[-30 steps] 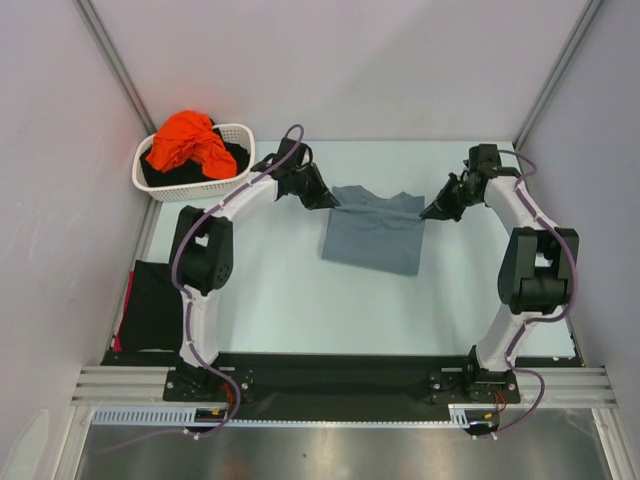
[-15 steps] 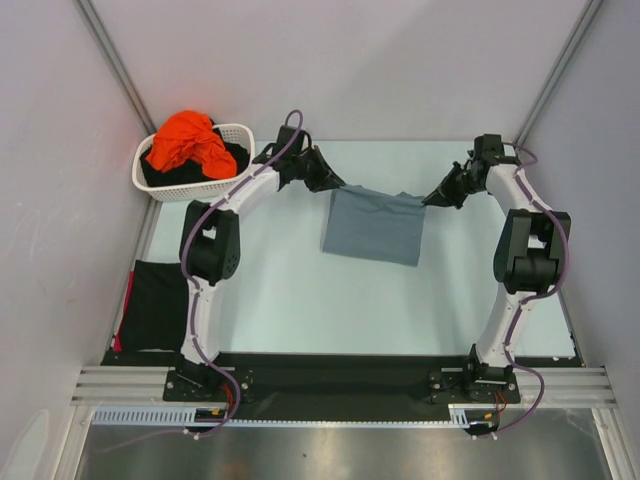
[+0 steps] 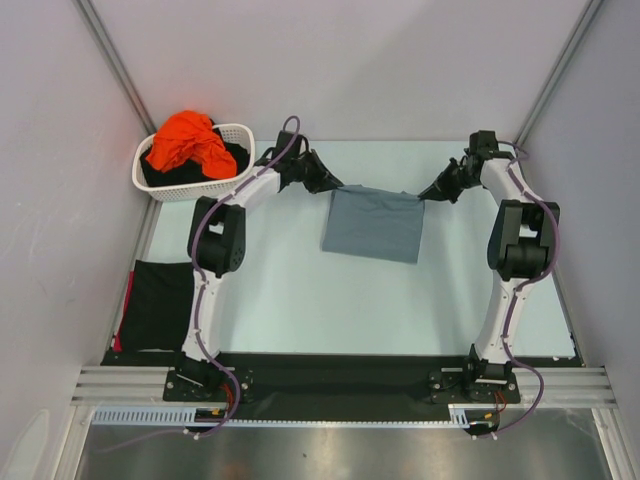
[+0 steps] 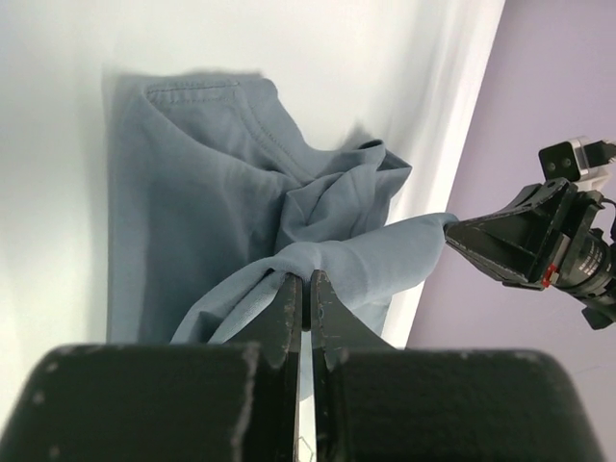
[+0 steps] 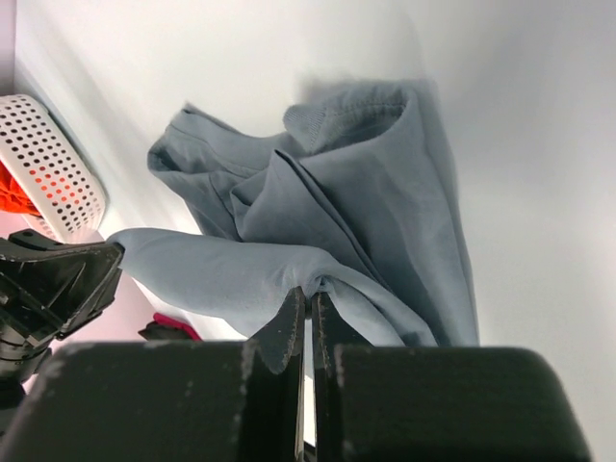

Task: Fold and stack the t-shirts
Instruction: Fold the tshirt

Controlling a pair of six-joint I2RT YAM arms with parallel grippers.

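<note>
My left gripper [image 4: 306, 279]: jaws pinched tight on a thin fold of the grey-blue t-shirt [image 3: 375, 228], at its far-left corner. My right gripper [image 5: 308, 294]: same grip, jaws clamped on the far-right corner. Both sit close to the far edge of the worktop [image 3: 290, 300], the left one near the middle, the right one toward the far-right corner.

The shirt's far edge runs stretched between my two grippers, raised off the surface. The rest of the cloth drops and lies on the worktop toward the near side. From above it looks roughly rectangular, right of centre. In my wrist views the collar lies flat on the worktop below the raised edge, with bunched folds beside it. Each wrist view shows the opposite gripper's tip with cloth in it.

The white basket [image 3: 195, 190] sits at the far-left corner. The orange t-shirt [image 3: 185, 140] is heaped on top, with black cloth [image 3: 162, 176] under it, up to the rim.

A flat black piece [image 3: 158, 305] lies at the left edge toward the near-left corner, well apart from the grey-blue t-shirt. There's a thin red sliver along its outer side; can't tell what it is.
</note>
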